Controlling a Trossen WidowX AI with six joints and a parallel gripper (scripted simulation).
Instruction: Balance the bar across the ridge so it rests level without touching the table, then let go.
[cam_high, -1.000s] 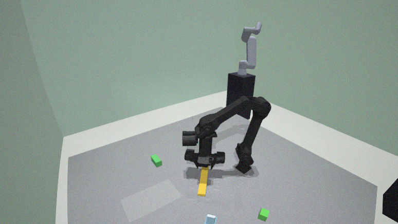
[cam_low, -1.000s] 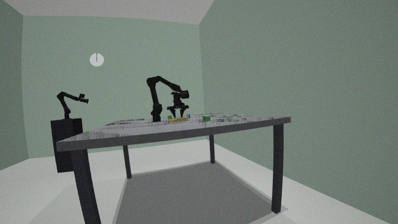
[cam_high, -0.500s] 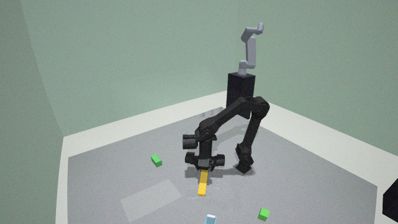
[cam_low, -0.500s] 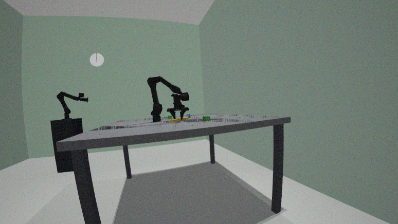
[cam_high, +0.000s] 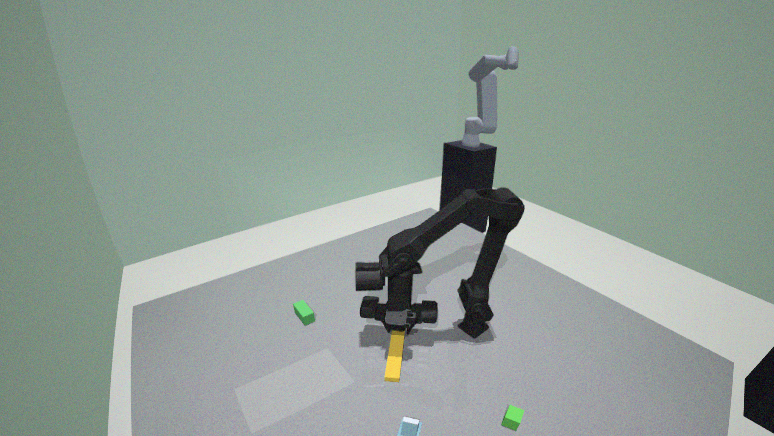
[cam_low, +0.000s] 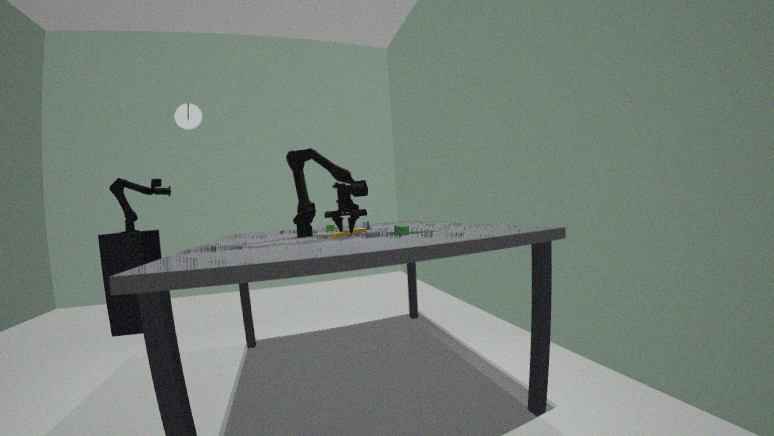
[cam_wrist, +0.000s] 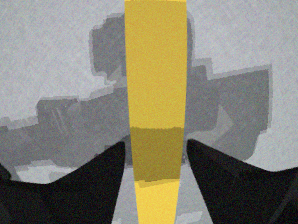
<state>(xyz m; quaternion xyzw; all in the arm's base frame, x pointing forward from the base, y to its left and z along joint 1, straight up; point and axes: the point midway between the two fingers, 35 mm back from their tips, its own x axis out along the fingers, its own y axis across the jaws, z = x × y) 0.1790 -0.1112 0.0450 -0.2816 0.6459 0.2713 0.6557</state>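
Note:
The yellow bar (cam_high: 393, 369) (cam_low: 338, 235) (cam_wrist: 155, 65) lies flat on the table, running lengthwise between the fingers. My gripper (cam_high: 398, 331) (cam_low: 347, 233) (cam_wrist: 156, 145) points straight down, low over one part of the bar. It is open, with one finger on each side and a narrow gap to the bar on both sides in the wrist view. The light blue ridge (cam_high: 408, 427) (cam_low: 366, 224) stands apart from the bar, beyond its near end in the top view, where the lower frame edge cuts it off. Nothing rests on its visible top.
One green block (cam_high: 303, 313) (cam_low: 401, 230) lies left of the arm in the top view. Another green block (cam_high: 512, 417) (cam_low: 330, 228) lies to the right of the ridge there. A pale flat rectangle (cam_high: 295, 389) is left of the bar.

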